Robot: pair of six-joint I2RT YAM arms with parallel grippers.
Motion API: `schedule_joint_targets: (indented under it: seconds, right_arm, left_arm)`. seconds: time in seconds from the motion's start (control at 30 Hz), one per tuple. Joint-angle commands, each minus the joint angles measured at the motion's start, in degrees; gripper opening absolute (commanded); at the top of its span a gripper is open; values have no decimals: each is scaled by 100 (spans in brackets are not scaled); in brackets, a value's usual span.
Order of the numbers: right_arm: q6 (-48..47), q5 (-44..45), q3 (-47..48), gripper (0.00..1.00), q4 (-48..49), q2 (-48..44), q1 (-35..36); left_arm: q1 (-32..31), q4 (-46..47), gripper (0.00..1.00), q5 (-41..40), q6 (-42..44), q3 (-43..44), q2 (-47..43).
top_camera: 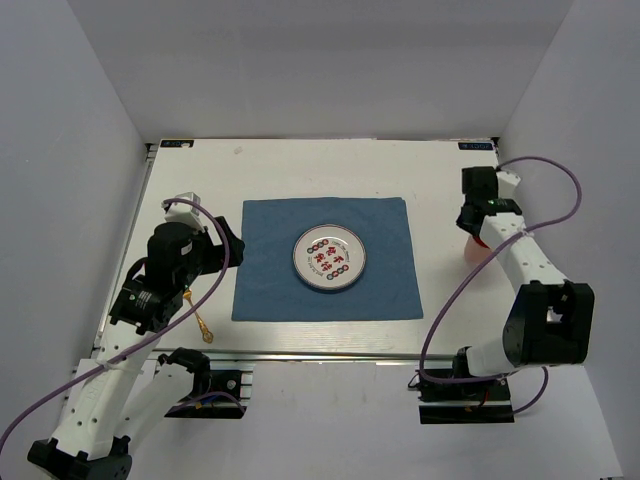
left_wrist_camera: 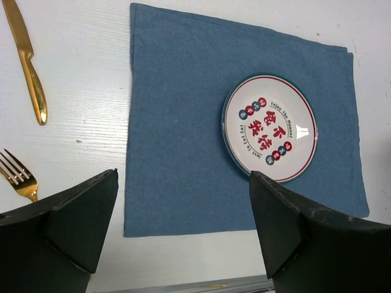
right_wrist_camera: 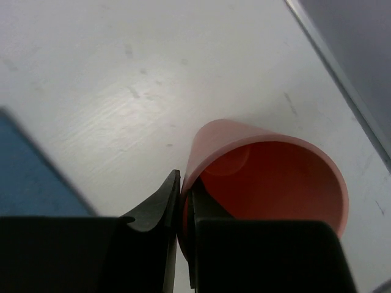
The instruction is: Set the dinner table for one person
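Pinching the wall of a salmon cup [right_wrist_camera: 269, 177] near the right edge, the right gripper [right_wrist_camera: 182, 183] has its jaws almost closed, one finger inside the rim and one outside. Right arm: elbow raised over the near right corner, forearm reaching away, wrist pitched down. The left gripper [left_wrist_camera: 183, 177] is spread wide and empty, hovering by the left edge of the blue placemat [left_wrist_camera: 177, 122], arm folded. The dinner table [top_camera: 300, 170] lies ahead of both bases. Plate [left_wrist_camera: 269, 127] mid-mat. Gold knife [left_wrist_camera: 27, 64] and fork [left_wrist_camera: 18, 177] lie toward the table's left edge.

dinner table [top_camera: 300, 170], plate [top_camera: 329, 258] on placemat [top_camera: 262, 275]; cup [right_wrist_camera: 269, 177] right
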Motion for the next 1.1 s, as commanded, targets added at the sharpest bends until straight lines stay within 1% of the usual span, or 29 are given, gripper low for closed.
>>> schedule_joint_targets:
  seconds: [0.0,0.03,0.07,0.1,0.13,0.17,0.2,0.23,0.27,0.37,0.4,0.43,0.47,0.5,0.57,0.63,0.9,1.07]
  right_arm:
    - [-673,-395,710,0,206,293,511]
    - [-673,-500,1380,0,92,643,651]
    - [-673,-535,1639,0,91,855,749]
    - [-925,-571,1885,0,-240,1031,924]
    - [-954,-684,2114,0,-322,1242,1004]
    - [-1032,-755,2534,0,-383,1609,1083]
    - [-1059,-808,2755,0,-384,1796,1301]
    - [-1077,-826,3001,0,-428,2206,1399]
    - [-1077,-800,3604,0,-663,2454,1565]
    - [-1103,-528,4617,0,-1103,3369,1917]
    - [-1164,-492,5186,0,-1305,3553,2023]
    - [-1182,-518,5436,0,-1394,3868,2111]
    - [-1191,-518,5899,0,-1482,4020,2173]
    - [-1191,-536,6087,0,-1631,4143,2269]
    - [-1165,-597,6290,0,-1728,4390,2314]
    - [-1086,-554,6230,0,-1711,4399,2410]
    - [-910,-439,4992,0,-1133,3811,2551]
    - [-893,-492,4762,0,-1043,3801,2525]
  left_arm:
    - [-22,67,98,17,47,-18,-80]
    - [-22,58,98,-35,30,-9,-98]
    - [-22,23,98,-71,21,-9,-107]
    - [-22,6,98,-123,-14,0,-133]
    - [-22,5,98,-158,-32,0,-142]
    - [-22,-12,98,-237,-49,0,-151]
    - [-22,-21,98,-264,-75,0,-194]
    - [-22,-30,98,-299,-76,17,-204]
    - [-22,-47,98,-334,-93,9,-212]
    - [-22,-82,98,-396,-120,17,-186]
    - [-22,-82,98,-413,-120,26,-143]
    - [-22,-100,98,-422,-128,26,-142]
    - [-22,-100,98,-431,-128,35,-142]
    - [-22,-109,98,-431,-128,35,-116]
    - [-22,-109,98,-449,-137,44,-116]
    - [-22,-117,98,-466,-146,44,-98]
    - [-22,-109,98,-458,-146,44,-81]
    - [-22,-109,98,-440,-137,44,-72]
